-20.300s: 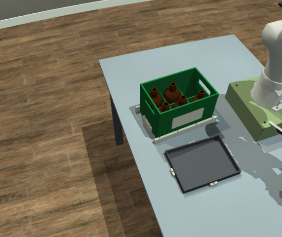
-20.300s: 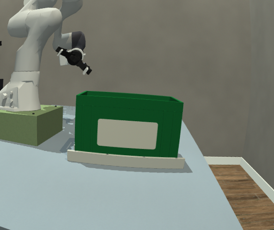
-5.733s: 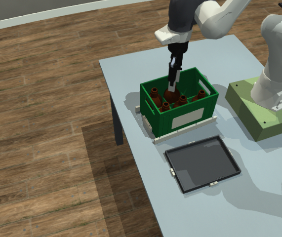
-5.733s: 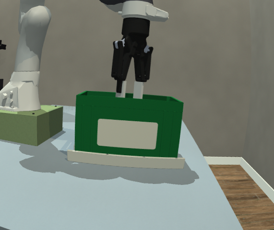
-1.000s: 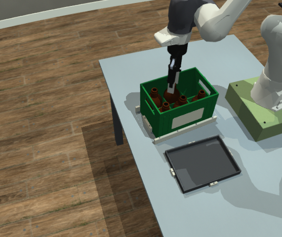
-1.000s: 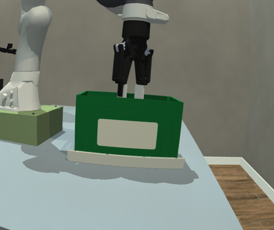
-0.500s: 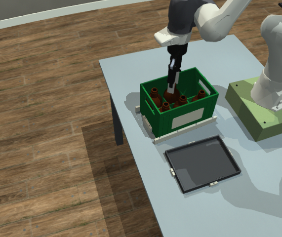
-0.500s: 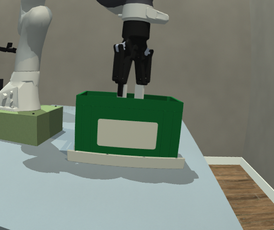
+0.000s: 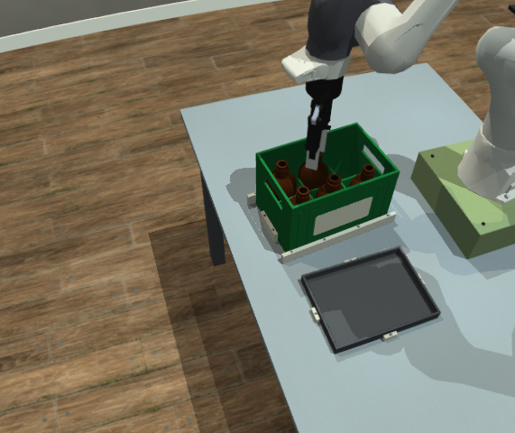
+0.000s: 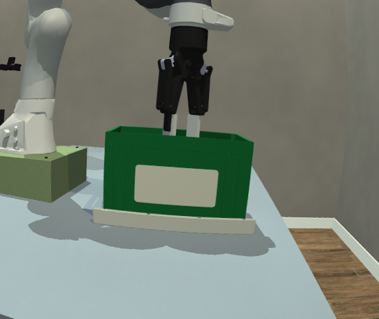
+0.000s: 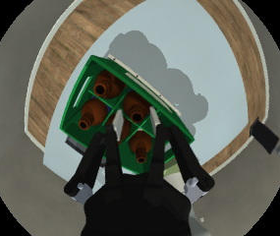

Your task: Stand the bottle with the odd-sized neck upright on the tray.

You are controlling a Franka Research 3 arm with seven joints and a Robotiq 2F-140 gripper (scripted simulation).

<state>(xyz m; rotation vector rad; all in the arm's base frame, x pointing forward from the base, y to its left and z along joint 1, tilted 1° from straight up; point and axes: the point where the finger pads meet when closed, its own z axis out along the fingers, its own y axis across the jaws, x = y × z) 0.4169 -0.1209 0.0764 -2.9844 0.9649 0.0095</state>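
Five brown bottles stand in the green crate [image 9: 304, 228] [image 10: 121, 178] [image 11: 70, 120]. My gripper [image 9: 317, 151] [image 10: 181, 127] [image 11: 136, 114] points down with its fingertips partly open, one on each side of the neck of the back middle bottle [image 9: 312, 176] [image 11: 136, 103]; gaps show beside the neck. The back left bottle [image 9: 282, 179] [image 11: 109, 84] is beside it. The front row holds a left bottle [image 9: 302, 193] [image 11: 94, 110], a middle one [image 9: 333, 182], partly hidden by a finger in the wrist view, and a right one [image 9: 367, 171] [image 11: 140, 144]. Neck differences cannot be told. The dark tray [image 9: 364, 302] holds nothing.
A pale rail [image 9: 336, 237] runs along the crate's front side, another rail [image 10: 174, 222] along its back. Small blocks [image 9: 315, 314] edge the tray. The arm's green base [image 9: 476, 237] stands right of the crate. The crate's back right compartment is empty.
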